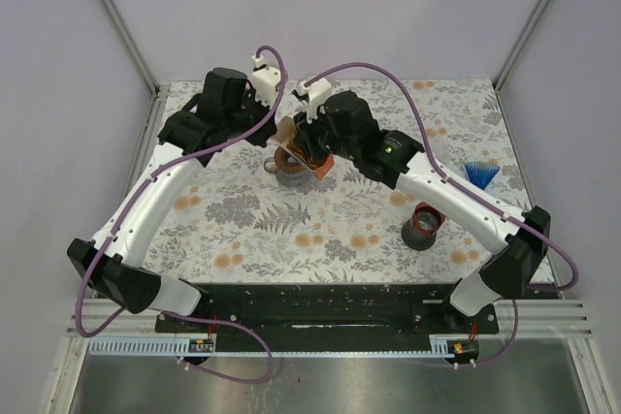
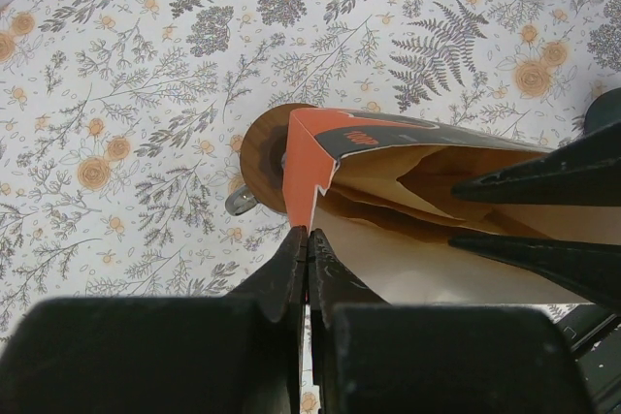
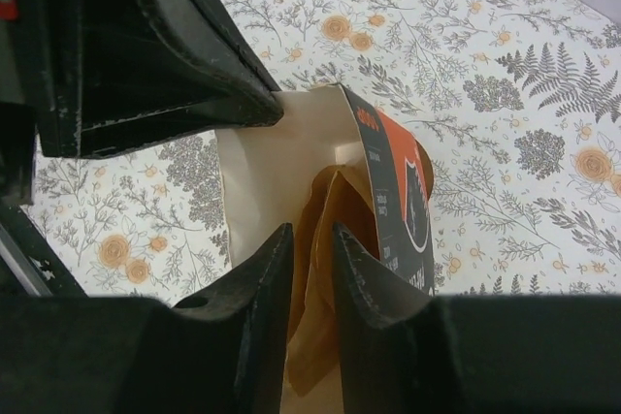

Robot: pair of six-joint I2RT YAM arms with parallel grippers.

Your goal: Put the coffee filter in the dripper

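**Filter still boxed:** Over the flowered worktop (image 1: 320,230), the left fingers (image 2: 289,273) are pressed together on the cream flap edge of an orange-and-black filter box (image 2: 330,143), which is held over the wood-collared dripper (image 2: 260,154). The right fingers (image 3: 260,283) reach into the box mouth, still part open around the brown coffee filter (image 3: 320,210), which is inside the box. 1 black-and-red cup (image 1: 421,226) and 1 blue fan-shaped item (image 1: 481,174) stand well apart to the right.
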